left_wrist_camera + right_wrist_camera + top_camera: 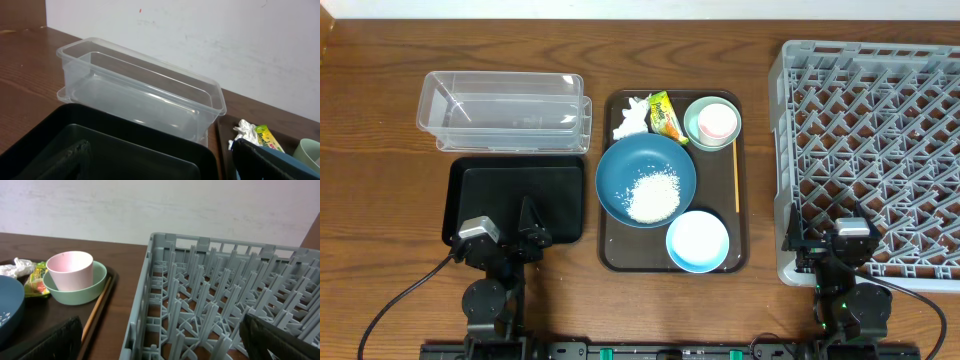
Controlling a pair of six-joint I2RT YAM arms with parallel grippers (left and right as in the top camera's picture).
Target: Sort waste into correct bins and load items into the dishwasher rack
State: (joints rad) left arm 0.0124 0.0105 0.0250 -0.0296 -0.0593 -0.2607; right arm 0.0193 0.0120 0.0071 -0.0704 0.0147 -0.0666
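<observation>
Centrally, brown serving tray (603,180): dark-blue bowl (620,172) carrying the rice heap (653,195); crumpled tissue (632,120) and snack wrapper (666,116) side by side at the far rim, crowded by that bowl; pink cup (717,121) standing in the mint bowl (693,127); light-blue bowl (697,241) at the near edge; wooden stick (736,175) along the right side.

Left: clear tub (500,76), far; black tray (515,200), near.

Right: dishwasher rack (782,150).

Left gripper (505,240), jaws spread, released, over the black tray's near edge. Right gripper (827,240), likewise released, over the rack's near-left corner.

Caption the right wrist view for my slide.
Small pink cup standing in pale mint bowl, beside grey plastic lattice rack.
</observation>
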